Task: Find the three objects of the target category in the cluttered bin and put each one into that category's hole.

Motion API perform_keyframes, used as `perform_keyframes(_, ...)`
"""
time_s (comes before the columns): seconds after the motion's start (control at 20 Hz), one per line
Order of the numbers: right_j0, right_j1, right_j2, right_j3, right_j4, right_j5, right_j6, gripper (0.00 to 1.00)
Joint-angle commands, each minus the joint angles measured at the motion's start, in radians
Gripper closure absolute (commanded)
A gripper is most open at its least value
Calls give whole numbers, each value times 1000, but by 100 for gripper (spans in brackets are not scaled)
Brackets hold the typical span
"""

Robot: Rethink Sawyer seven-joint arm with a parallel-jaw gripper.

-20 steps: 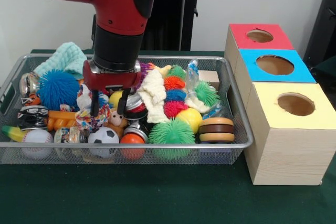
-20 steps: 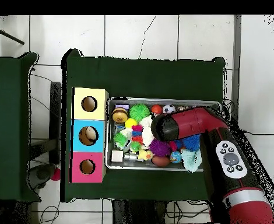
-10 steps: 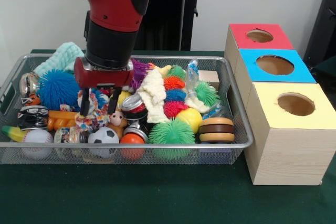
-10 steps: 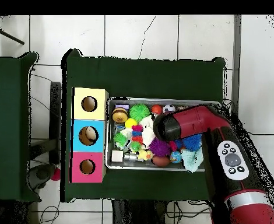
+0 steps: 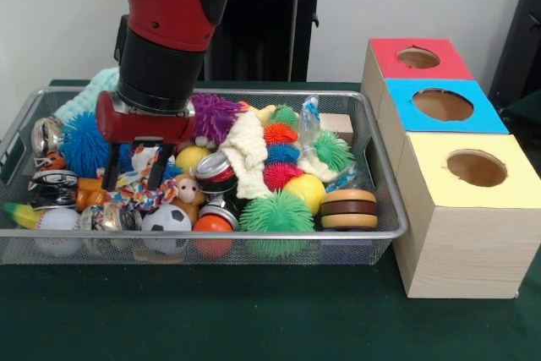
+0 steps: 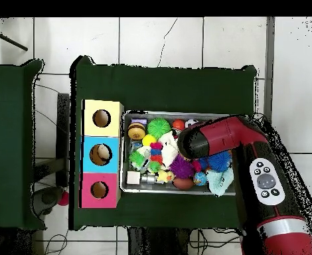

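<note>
Sliding sideways across the wire bin [image 5: 385, 209], the gripper [image 5: 133, 177] now hangs toward the left end in the front view, where a second ago it was nearer the middle. Its two black fingers [image 5: 109, 177] are spread apart with nothing between them, and their tips dip down among the toys. Right under them lie an orange toy [image 5: 91, 193] and a colorful wrapped toy [image 5: 145, 194]. A soccer ball [image 5: 166, 219] and a baseball [image 5: 56, 223] sit at the front edge of the bin. A blue spiky ball [image 5: 83, 143] is just behind the gripper, and a purple spiky ball [image 5: 216, 116] is beside the arm. A green spiky ball [image 5: 275, 213] and a toy burger [image 5: 348, 208] lie toward the other end. Next to the bin stand three boxes with round holes: a yellow box [image 5: 456, 188], a blue box [image 5: 473, 113] and a red box [image 5: 404, 46].
</note>
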Motion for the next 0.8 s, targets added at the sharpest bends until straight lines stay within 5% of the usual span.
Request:
perform_keyframes(0.05,-5,17,8,-26,-53,11,-169,0)
perform_keyframes(0.25,-28,53,2,-10,-1,48,-119,0)
perform_keyframes(0.8,-57,73,4,24,129,221,-165,0)
